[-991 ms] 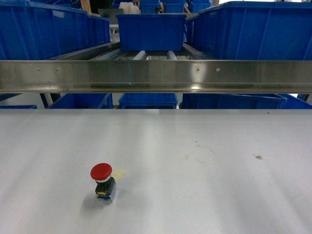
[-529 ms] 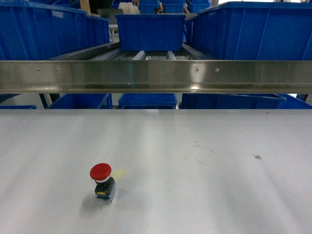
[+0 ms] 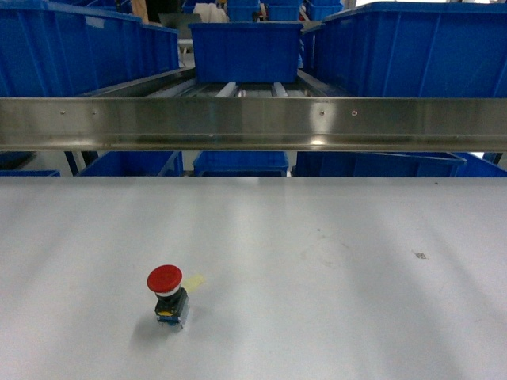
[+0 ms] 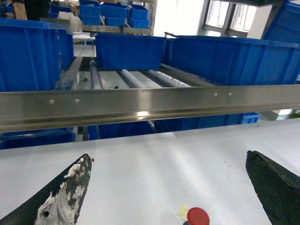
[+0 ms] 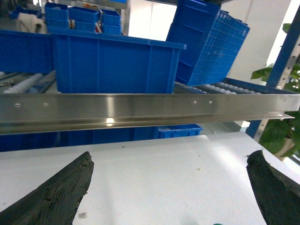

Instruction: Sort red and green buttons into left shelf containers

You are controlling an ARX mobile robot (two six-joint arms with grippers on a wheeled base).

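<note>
A red button [image 3: 165, 279] stands upright on the white table [image 3: 333, 237], its black body [image 3: 172, 307] under the cap. In the left wrist view its red cap [image 4: 198, 216] peeks in at the bottom edge, below and right of centre between the fingers of my left gripper [image 4: 168, 156], which is open and empty. My right gripper [image 5: 169, 155] is also open over bare table; a green sliver [image 5: 216, 224] touches the bottom edge, too little to identify. Blue containers [image 3: 79, 47] [image 3: 245, 51] sit on the shelf behind its steel bar [image 3: 253, 123]. Neither gripper shows in the head view.
A yellowish tape scrap [image 3: 194, 281] lies just right of the button. More blue bins [image 3: 412, 47] fill the rack's right side and lower level [image 3: 240, 164]. White rollers [image 4: 136, 79] run behind the bar. A plant [image 5: 281, 136] stands past the table's right end.
</note>
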